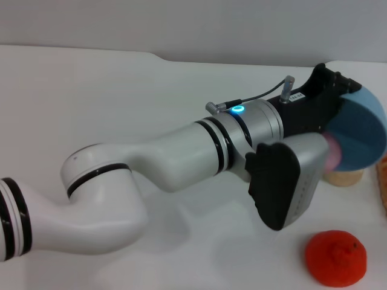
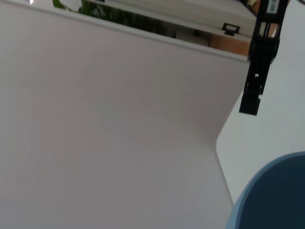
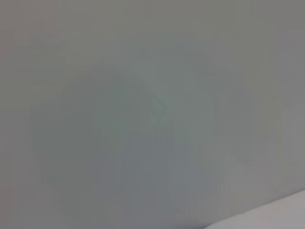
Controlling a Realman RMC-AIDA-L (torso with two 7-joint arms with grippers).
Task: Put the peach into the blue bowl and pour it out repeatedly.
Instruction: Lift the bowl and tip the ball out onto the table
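Observation:
My left arm reaches across the table to the right in the head view. Its gripper (image 1: 336,89) holds the light blue bowl (image 1: 363,136) by the rim, lifted and tipped on its side with the mouth facing the arm. A sliver of the pink peach (image 1: 332,156) shows at the bowl's lower edge, mostly hidden behind the wrist housing. I cannot tell whether it is inside the bowl or just out of it. The left wrist view shows one black finger (image 2: 257,71) and part of the bowl (image 2: 274,195). My right gripper is out of view.
A beige lumpy ball (image 1: 346,177) sits on the white table (image 1: 121,96) under the bowl. A bright orange-red fruit (image 1: 335,258) lies at the front right. A woven basket edge (image 1: 383,181) shows at the far right. The right wrist view shows only a plain grey surface.

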